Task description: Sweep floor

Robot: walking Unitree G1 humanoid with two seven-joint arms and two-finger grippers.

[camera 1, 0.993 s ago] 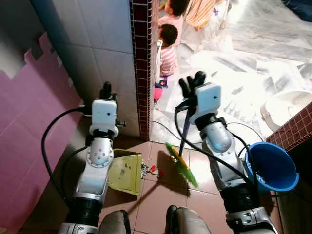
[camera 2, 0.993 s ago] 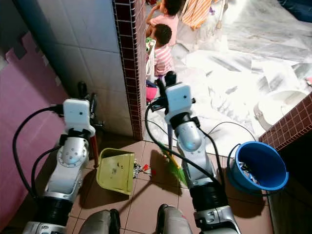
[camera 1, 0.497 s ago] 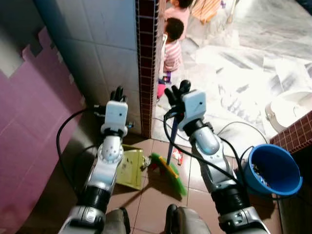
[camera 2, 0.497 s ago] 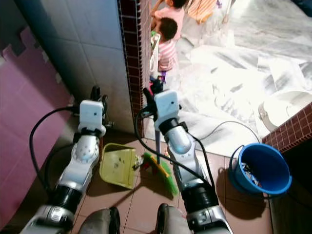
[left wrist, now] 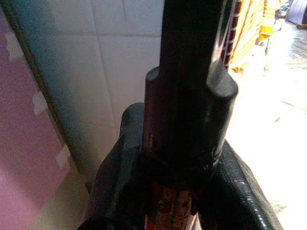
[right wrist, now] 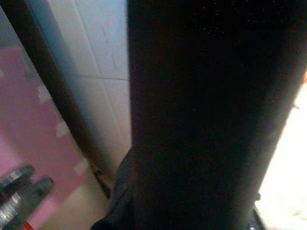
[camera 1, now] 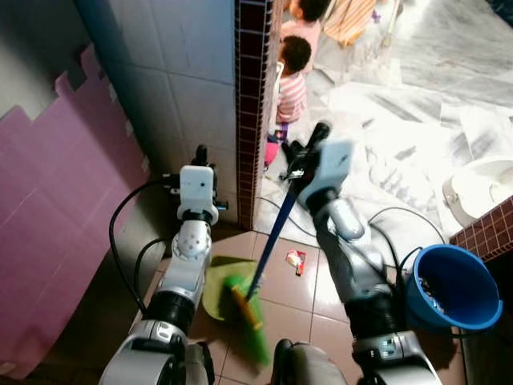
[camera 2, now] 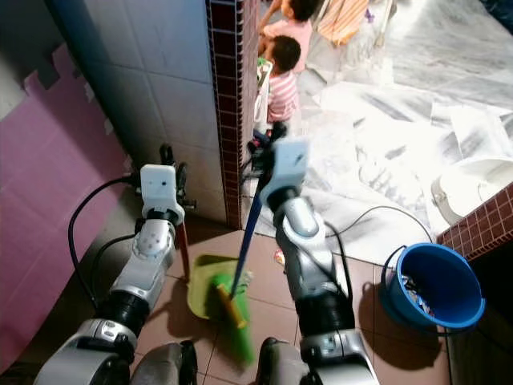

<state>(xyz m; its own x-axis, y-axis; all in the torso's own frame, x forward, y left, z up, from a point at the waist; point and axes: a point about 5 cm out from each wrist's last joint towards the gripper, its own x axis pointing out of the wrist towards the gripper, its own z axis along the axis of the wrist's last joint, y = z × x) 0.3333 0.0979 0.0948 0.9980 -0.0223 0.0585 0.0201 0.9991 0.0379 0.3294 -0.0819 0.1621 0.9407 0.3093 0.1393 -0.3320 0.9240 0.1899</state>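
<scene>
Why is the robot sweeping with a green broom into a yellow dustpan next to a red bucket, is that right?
Almost. The bucket is blue, not red, as the left eye view shows. The rest holds: the right end effector holds the green broom, sweeping at the yellow dustpan, whose handle the left end effector holds.

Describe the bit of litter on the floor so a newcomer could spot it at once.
Start at the dark red tiled wall edge and drop to the brown floor tiles at its foot. Right of the blue-handled broom lies a small wrapper, red and white, unlike the green bristles nearby.
</scene>
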